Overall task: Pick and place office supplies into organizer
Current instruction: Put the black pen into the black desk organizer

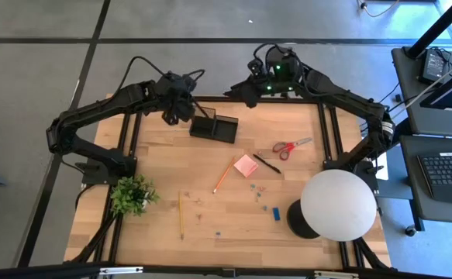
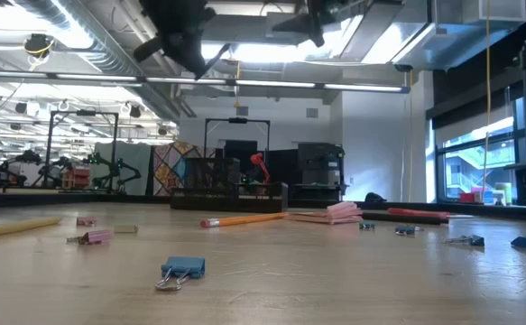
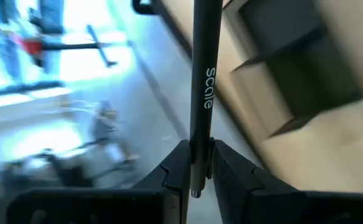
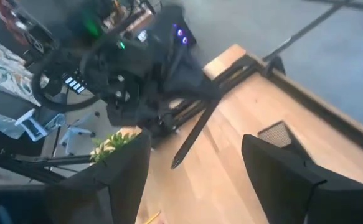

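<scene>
Two of my grippers are up at the far edge of the table. My left gripper (image 3: 200, 163) pinches a black pen (image 3: 201, 81) between its fingers; the pen runs straight out from the jaws and carries pale lettering on its barrel. In the high view that left gripper (image 1: 181, 108) hangs just to the left of the organizer (image 1: 215, 128), with the pen slanting toward it. The organizer sits on the far part of the wooden table (image 1: 210, 217), left of centre.

My right gripper (image 4: 197, 165) has its jaws spread wide and holds nothing. In the high view it (image 1: 249, 91) waits at the far edge, right of the organizer.

Toward the middle lie the pink sticky-note pad (image 1: 246, 165), an orange pencil (image 1: 224, 175) just left of it, and a second black pen (image 1: 267, 163) just right of it. Red-handled scissors (image 1: 291, 146) lie farther right. A second pencil (image 1: 181, 214) lies nearer, left of centre, and a small blue block (image 1: 276, 212) sits near the lamp (image 1: 338, 205). Small clips (image 2: 179, 269) are scattered around. A green plant (image 1: 131, 194) stands at the left edge.
</scene>
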Robot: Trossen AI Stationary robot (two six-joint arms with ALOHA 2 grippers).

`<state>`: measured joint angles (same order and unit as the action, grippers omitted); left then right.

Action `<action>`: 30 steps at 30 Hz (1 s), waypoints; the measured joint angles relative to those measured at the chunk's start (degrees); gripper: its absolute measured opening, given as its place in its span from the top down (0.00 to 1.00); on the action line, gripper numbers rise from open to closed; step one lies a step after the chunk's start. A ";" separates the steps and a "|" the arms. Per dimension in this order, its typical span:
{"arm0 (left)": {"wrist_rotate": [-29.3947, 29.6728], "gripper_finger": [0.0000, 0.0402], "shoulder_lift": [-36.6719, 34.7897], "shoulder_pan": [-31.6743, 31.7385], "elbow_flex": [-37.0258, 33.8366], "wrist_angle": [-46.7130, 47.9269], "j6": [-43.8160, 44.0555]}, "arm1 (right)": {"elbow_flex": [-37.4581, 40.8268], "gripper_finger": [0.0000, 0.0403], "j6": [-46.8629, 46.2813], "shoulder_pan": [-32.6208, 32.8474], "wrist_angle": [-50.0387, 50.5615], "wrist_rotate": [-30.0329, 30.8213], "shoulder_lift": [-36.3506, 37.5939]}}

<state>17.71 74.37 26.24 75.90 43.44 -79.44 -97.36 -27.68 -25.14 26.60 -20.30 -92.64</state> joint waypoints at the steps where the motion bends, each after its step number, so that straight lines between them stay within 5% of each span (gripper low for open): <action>1: 1.37 0.88 0.00 0.00 0.00 -1.88 -2.69 | 0.00 0.36 -0.73 0.01 0.00 -0.98 -0.60; 8: 7.07 0.88 0.00 -0.07 0.00 -13.32 -9.51 | 0.06 0.36 -2.34 0.56 -1.41 -3.37 -6.11; 30: 14.54 0.88 0.00 -6.75 0.00 -21.12 -31.87 | 0.09 0.39 -6.56 0.12 -10.61 -9.08 -10.93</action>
<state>32.25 74.37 19.49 75.90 22.32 -111.31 -97.27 -34.24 -25.02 15.99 -29.38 -103.57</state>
